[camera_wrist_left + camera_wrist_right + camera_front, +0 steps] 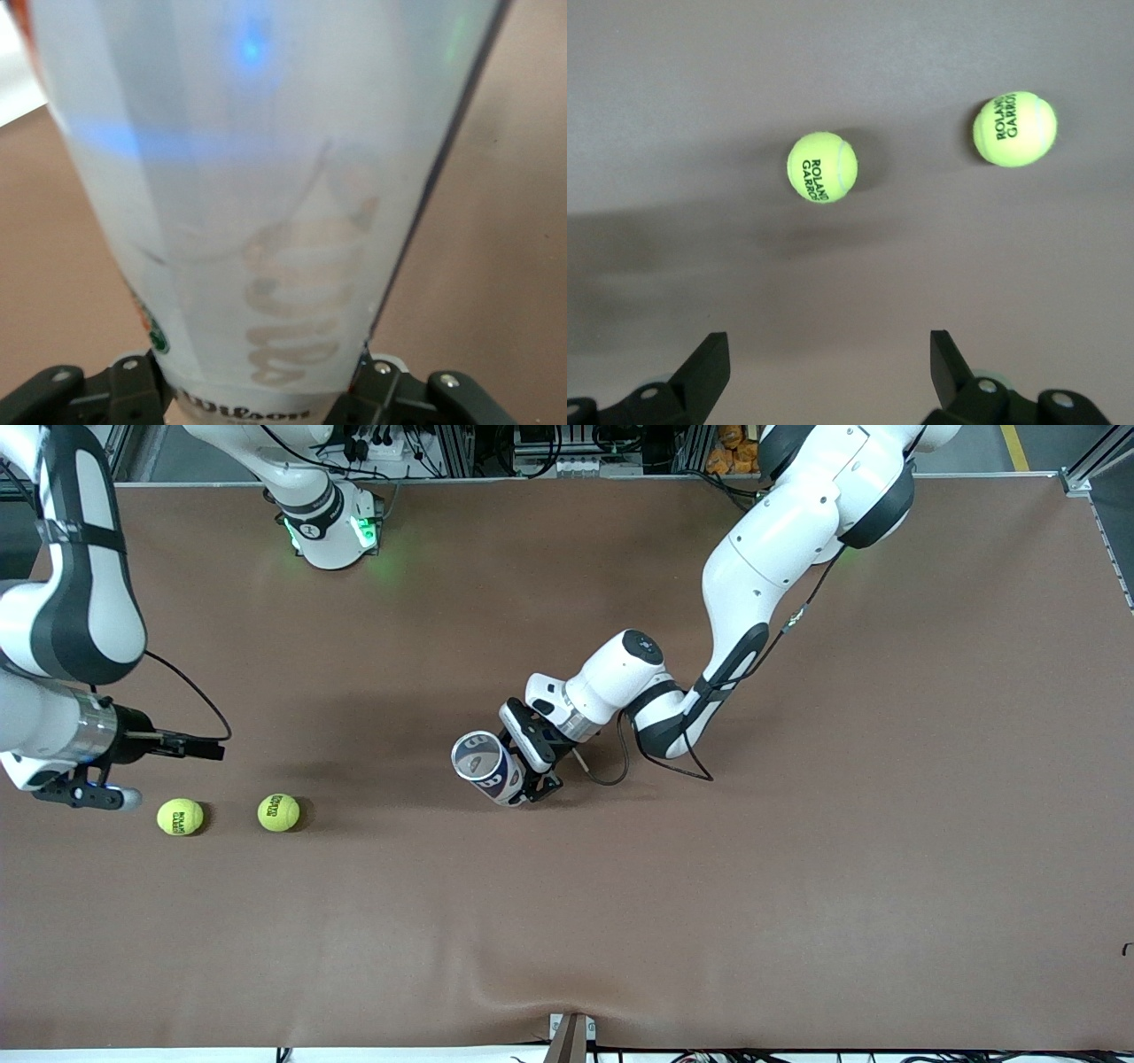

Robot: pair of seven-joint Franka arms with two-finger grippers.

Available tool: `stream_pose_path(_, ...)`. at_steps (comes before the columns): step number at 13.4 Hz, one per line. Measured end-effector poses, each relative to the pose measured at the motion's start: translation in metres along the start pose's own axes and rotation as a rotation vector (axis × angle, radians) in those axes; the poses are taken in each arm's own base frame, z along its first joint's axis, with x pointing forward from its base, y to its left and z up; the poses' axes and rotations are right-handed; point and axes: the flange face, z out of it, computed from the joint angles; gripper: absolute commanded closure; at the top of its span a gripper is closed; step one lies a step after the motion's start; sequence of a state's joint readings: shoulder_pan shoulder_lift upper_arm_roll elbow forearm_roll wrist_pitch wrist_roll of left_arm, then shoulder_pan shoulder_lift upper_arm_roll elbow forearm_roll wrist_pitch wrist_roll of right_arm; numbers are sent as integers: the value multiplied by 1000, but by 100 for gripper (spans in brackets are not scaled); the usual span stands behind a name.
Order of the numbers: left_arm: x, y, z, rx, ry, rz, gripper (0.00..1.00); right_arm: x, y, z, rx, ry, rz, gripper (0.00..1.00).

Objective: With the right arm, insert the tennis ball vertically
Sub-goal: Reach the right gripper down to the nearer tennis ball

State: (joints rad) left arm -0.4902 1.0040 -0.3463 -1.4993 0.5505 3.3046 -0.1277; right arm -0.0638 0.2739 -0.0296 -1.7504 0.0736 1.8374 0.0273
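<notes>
Tennis balls, two, yellow-green, printed "ROLAND GARROS" in black, resting on the brown table toward the right arm's end, side by side and apart, about level with each other in distance from the front camera. First tennis ball lying closest to the right gripper; second tennis ball lying between the first ball and the can.

Right gripper hovering well above the table just beside the first ball, on the side away from the can; black fingers spread wide, nothing between them, both balls seen clear of the tips in the right wrist view. Right arm reaching in from its end of the table, black cable looping off its wrist.

Tennis ball can, clear plastic with a blue-and-white label and "Wilson" printed near its base, gripped near mid-table, well apart from the second ball and slightly farther from the front camera than either ball. Open mouth tilted up toward the front camera; whether its base touches the table cannot be told. Left gripper clamped on the can's lower part, fingers pressed against both sides. Left arm stretching down from its base to the can.
</notes>
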Motion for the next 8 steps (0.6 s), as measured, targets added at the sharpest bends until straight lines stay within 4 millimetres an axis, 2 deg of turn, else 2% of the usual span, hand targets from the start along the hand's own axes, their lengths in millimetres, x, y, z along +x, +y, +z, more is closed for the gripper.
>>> stream_pose_path(5,-10,8,7,-12,45,-64,28,24,-3,48,-7,7,-3,0)
stream_pose_path(8,-28,10,16,-13,64,-97,28,38,-7,77,-12,18,-9,0)
